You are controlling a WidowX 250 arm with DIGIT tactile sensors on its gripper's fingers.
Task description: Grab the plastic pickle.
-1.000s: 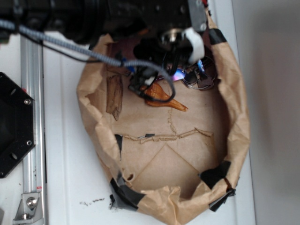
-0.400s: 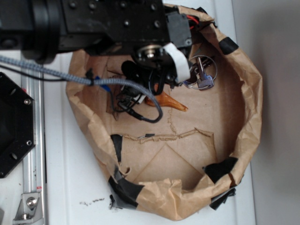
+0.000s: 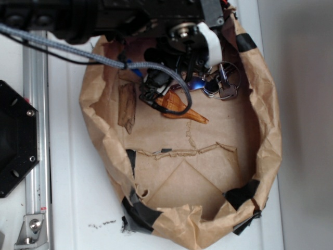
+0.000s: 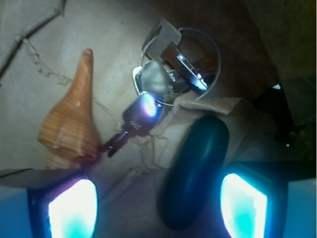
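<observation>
The tool (image 4: 158, 206) has its two glowing pads wide apart at the bottom of the wrist view, with the pickle (image 4: 195, 171) lying between them but close to the right pad, so it looks ready to squeeze. The shell (image 4: 67, 129) sits at the left and the keys (image 4: 166, 79) at the top middle, both outside the gap. All of it lies low inside a paper bag (image 3: 260, 172) on the counter (image 3: 73, 203), so the tool must reach down from above.

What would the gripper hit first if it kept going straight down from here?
Probably the plastic pickle, lying between the open fingers nearer the right one, on the paper bag floor. The seashell sits near the left pad; depth is unclear.
</observation>
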